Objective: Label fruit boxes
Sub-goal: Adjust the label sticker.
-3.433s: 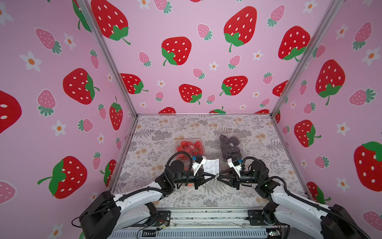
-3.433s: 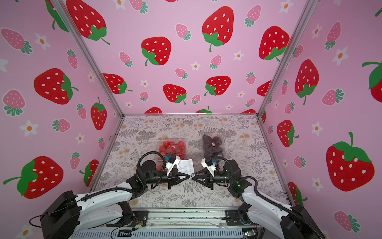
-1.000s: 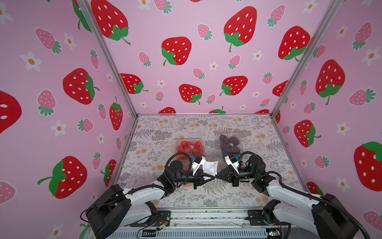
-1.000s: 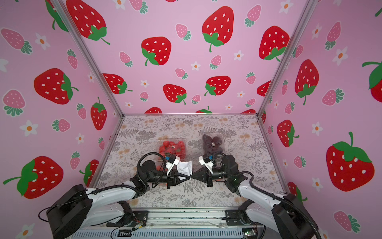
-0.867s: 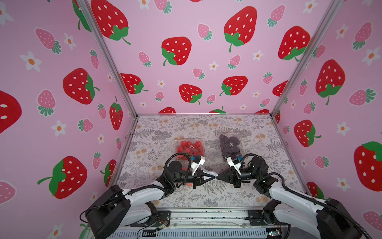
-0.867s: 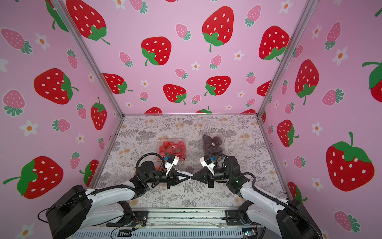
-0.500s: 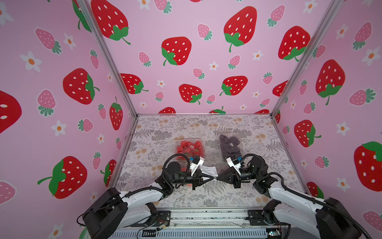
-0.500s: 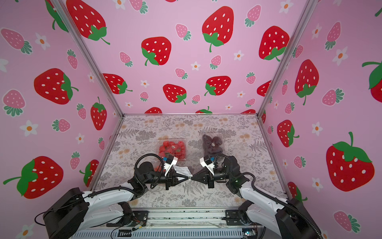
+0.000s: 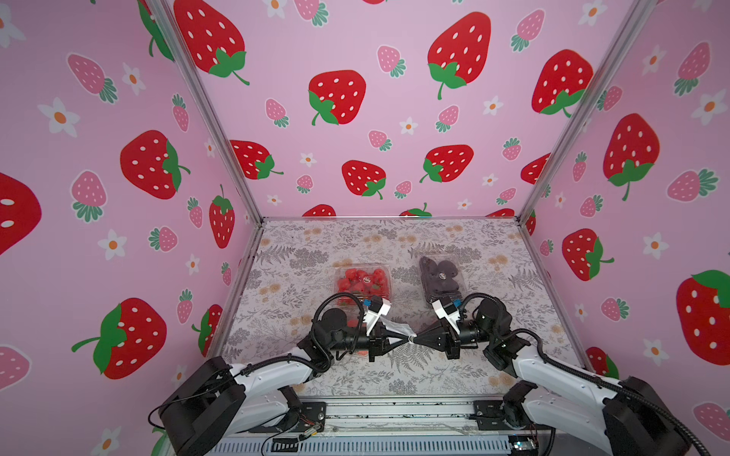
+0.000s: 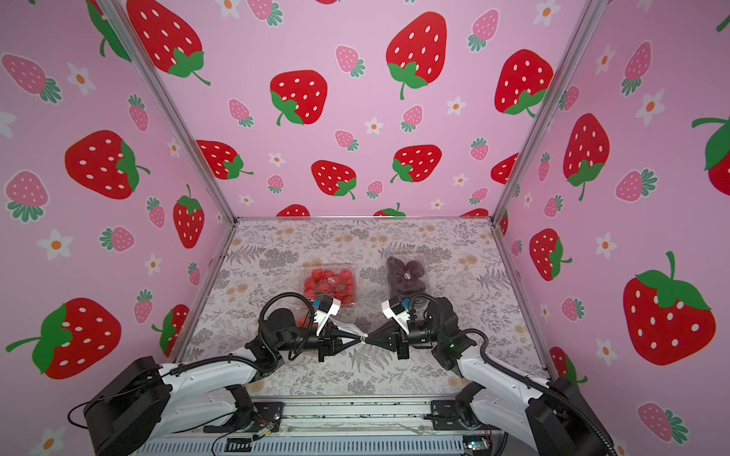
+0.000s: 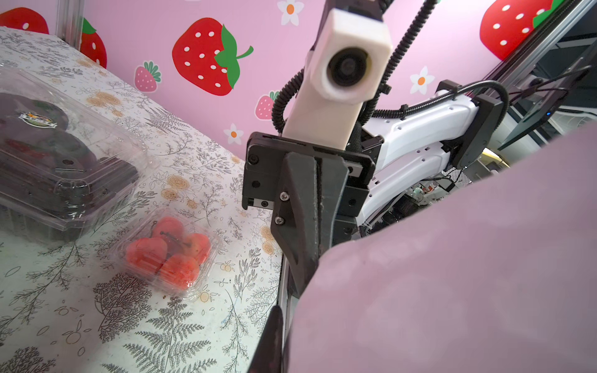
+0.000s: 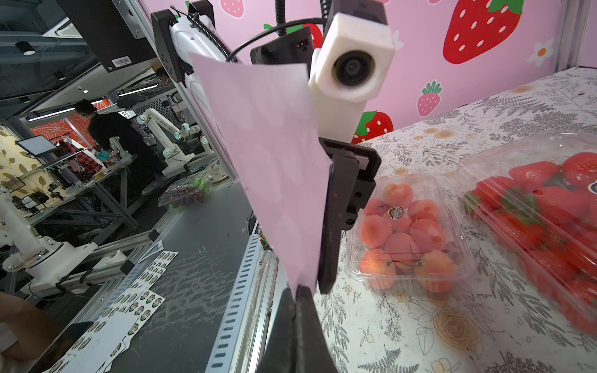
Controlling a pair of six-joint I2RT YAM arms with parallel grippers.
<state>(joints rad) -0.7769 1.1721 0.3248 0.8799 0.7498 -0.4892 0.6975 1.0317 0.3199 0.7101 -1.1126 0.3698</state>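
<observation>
Right fingers [image 9: 420,339] pinch the flat white sticker sheet [image 12: 274,145]; left fingers [image 9: 403,341] meet it, grip unclear. The small clear clamshell of orange-red fruits [image 11: 168,252], seemingly unlabelled, sits just beside the dark-purple-fruit clamshell [image 11: 58,155], nearer the right arm.

In the left wrist view the blurred sticker sheet [image 11: 452,258] fills much of the picture and hides the fingers of the left gripper [image 9: 406,339], so their hold cannot be told. The dark fruit box [image 11: 64,155] is cut by that picture's edge. The strawberry box [image 12: 542,219] is cut and blurred in the right wrist view. In both top views the arms cover the orange-pink fruit box [image 12: 407,232] and the small box [image 11: 168,252]
</observation>
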